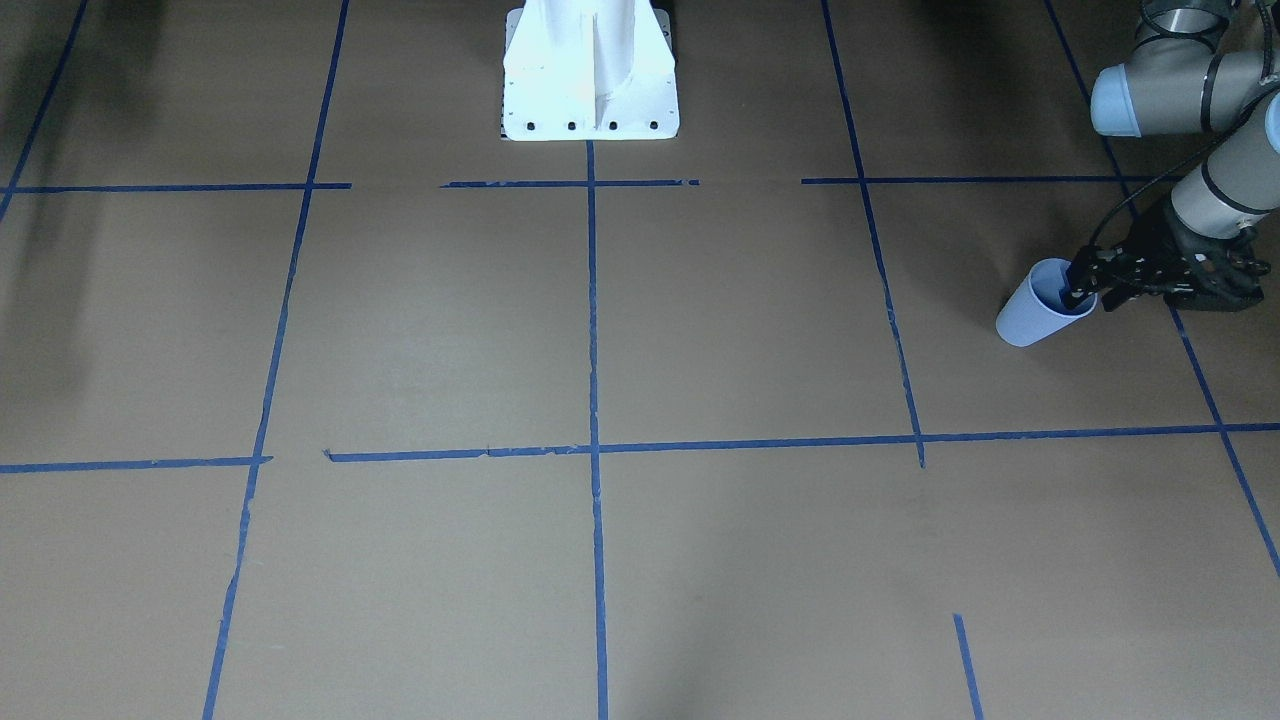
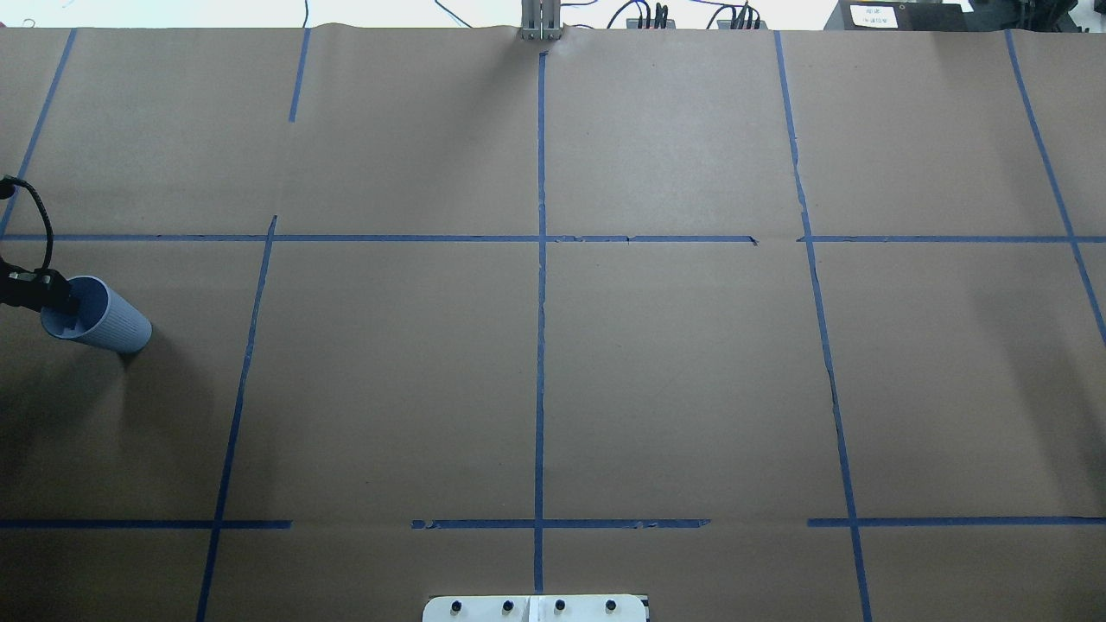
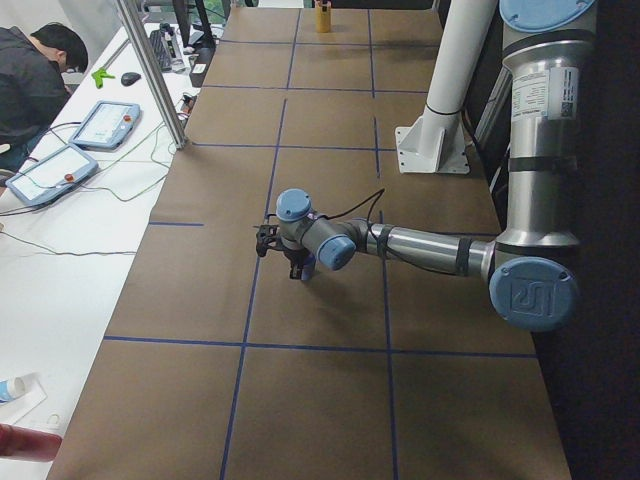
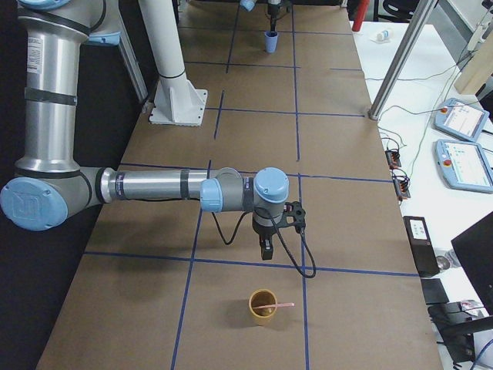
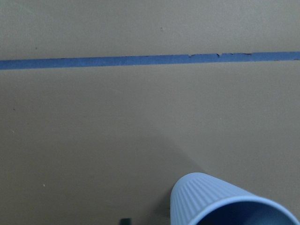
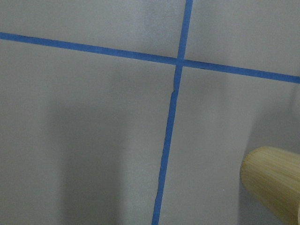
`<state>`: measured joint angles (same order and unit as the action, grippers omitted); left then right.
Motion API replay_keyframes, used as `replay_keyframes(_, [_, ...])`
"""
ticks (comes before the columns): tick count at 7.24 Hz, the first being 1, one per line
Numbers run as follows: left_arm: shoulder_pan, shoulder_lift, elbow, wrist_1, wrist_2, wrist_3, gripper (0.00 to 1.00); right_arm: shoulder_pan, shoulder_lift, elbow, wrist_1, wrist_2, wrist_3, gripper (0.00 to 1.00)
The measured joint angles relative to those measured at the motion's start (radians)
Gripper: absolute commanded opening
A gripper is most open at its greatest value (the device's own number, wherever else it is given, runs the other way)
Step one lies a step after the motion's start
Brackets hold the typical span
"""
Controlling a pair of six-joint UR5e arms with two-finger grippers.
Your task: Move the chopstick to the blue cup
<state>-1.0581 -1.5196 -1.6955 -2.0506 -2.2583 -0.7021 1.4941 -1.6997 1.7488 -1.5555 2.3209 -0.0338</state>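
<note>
The blue cup (image 1: 1035, 312) stands near the table's end on my left side, also in the overhead view (image 2: 104, 321) and the left wrist view (image 5: 220, 201). My left gripper (image 1: 1085, 293) is at its rim, one finger inside and one outside, jaws closing on the wall; it shows in the overhead view (image 2: 57, 298) too. The pinkish-red chopstick (image 4: 274, 307) lies across the rim of a bamboo cup (image 4: 263, 308) at the opposite end. My right gripper (image 4: 266, 248) hangs above the table just behind that cup; I cannot tell whether it is open or shut.
The white robot base (image 1: 590, 90) stands at the table's middle edge. The bamboo cup also shows in the right wrist view (image 6: 274, 187). Teach pendants (image 4: 462, 146) lie on a side table, and an operator (image 3: 30, 80) sits beyond the far edge.
</note>
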Motion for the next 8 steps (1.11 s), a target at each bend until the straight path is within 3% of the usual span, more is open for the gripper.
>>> replay_keyframes(3, [0.004, -0.009, -0.041, 0.021, -0.008, -0.009, 0.0, 0.0, 0.0, 0.001, 0.0, 0.0, 0.0, 1.0])
replay_keyframes(4, [0.004, -0.04, -0.102, 0.108, -0.016, -0.01, 0.0, 0.0, 0.0, 0.001, 0.0, 0.0, 0.0, 1.0])
replay_keyframes(6, [0.01, -0.223, -0.23, 0.43, -0.022, -0.024, 0.0, 0.0, 0.0, 0.004, 0.0, 0.0, 0.005, 1.0])
replay_keyframes(8, [0.128, -0.421, -0.249, 0.559, 0.01, -0.202, 0.0, 0.0, 0.0, 0.007, 0.01, 0.001, 0.023, 1.0])
